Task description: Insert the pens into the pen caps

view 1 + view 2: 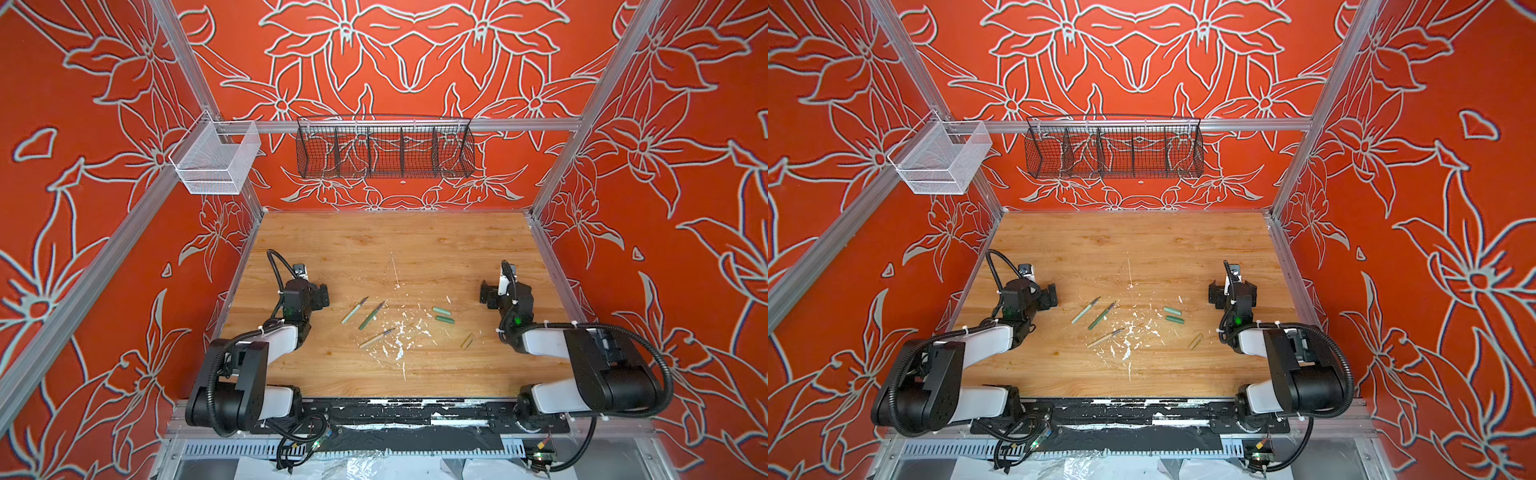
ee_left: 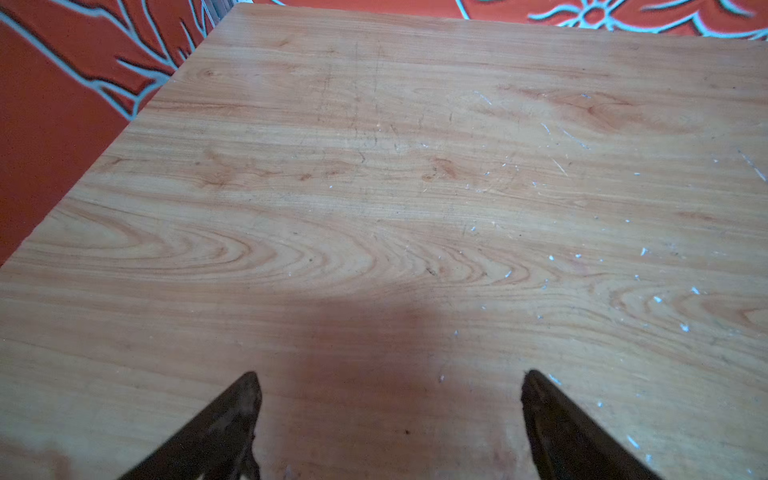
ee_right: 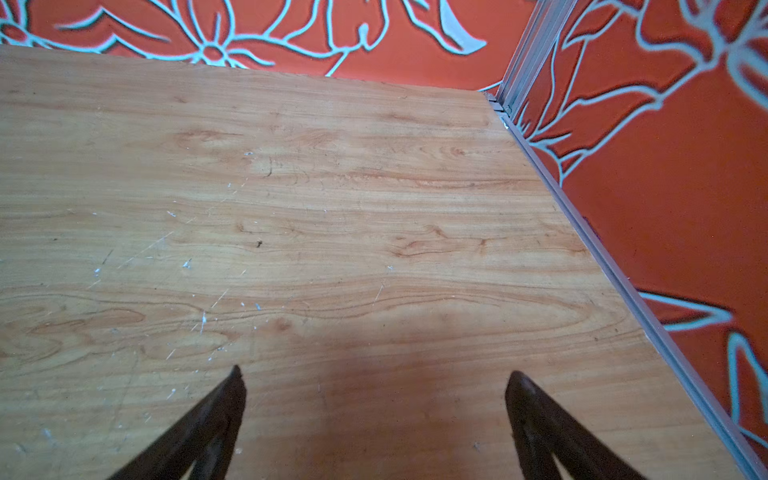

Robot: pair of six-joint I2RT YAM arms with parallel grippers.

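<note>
Between the left gripper (image 2: 388,386) and right gripper (image 3: 374,382), both spread wide and empty, pens (image 1: 371,316) and pen caps (image 1: 444,319) lie on the tabletop (image 1: 374,249), open wood stretching to its far edge.

Open tabletop (image 1: 395,249) beyond pens (image 1: 371,316), caps (image 1: 441,311) — black wire basket (image 1: 384,151) behind

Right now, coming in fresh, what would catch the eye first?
The red floral walls dominate, a black wire basket hanging at the back. On the wooden table, three pens lie left of centre, three caps right of it, white paint flecks between. The left pincer and right pincer stand open, empty.
</note>
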